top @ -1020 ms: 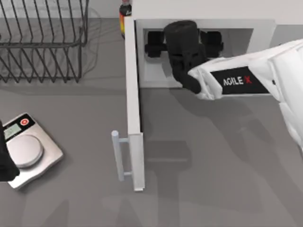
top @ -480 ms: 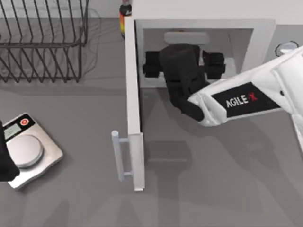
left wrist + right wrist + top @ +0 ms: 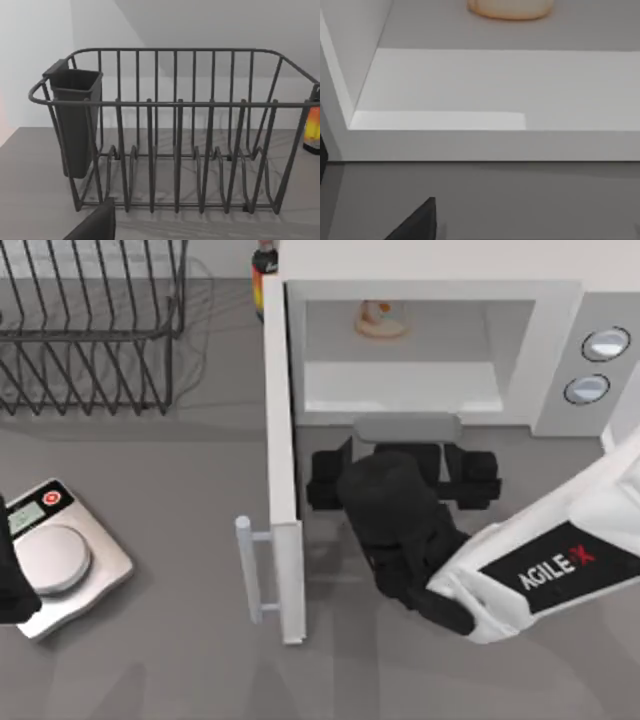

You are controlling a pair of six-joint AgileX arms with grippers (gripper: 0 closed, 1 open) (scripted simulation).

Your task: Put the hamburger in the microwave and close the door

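Grey table (image 3: 150, 660), pale wall (image 3: 200, 25)

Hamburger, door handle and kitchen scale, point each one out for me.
hamburger (image 3: 381, 320): top view, middle of the bun.
door handle (image 3: 249, 570): top view, middle of the vertical bar.
kitchen scale (image 3: 52, 560): top view, round weighing plate.

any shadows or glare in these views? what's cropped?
Top view: soft shadow of the right arm on the table by the open door; the right hand hangs outside the microwave. No glare. Right wrist view: hamburger cut off at the frame edge. Left wrist view: even light on the dish rack.
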